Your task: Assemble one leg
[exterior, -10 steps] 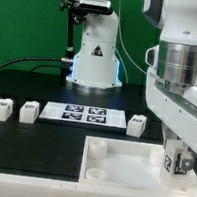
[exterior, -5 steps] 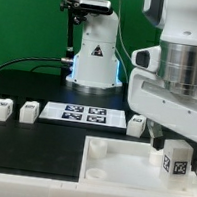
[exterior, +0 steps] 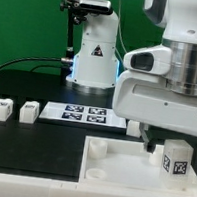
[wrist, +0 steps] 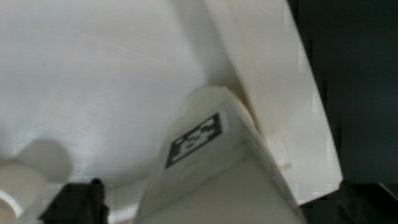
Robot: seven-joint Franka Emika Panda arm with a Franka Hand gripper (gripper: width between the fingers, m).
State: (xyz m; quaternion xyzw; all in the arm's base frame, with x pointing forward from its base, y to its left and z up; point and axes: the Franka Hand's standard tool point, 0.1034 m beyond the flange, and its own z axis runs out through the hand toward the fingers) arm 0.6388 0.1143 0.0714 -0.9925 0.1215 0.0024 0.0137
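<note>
A leg (exterior: 175,158), a small white block with a black-and-white tag, stands on the white panel (exterior: 118,162) at the exterior view's right. My gripper (exterior: 171,144) hangs just above and around it, open. In the wrist view the leg (wrist: 199,140) lies between the dark fingertips (wrist: 75,205), which stand apart from its sides, with the gripper (wrist: 217,212) holding nothing. The panel (wrist: 107,80) fills the view behind it.
Two more loose legs (exterior: 1,110) (exterior: 29,111) stand on the black table at the exterior view's left. The marker board (exterior: 84,113) lies in the middle, in front of the arm's base (exterior: 94,61). Raised bosses (exterior: 97,145) sit on the panel's near-left corners.
The jaws have opened and let go of the leg, which stays standing on the panel. The hand has turned about its vertical axis at nearly the same height.
</note>
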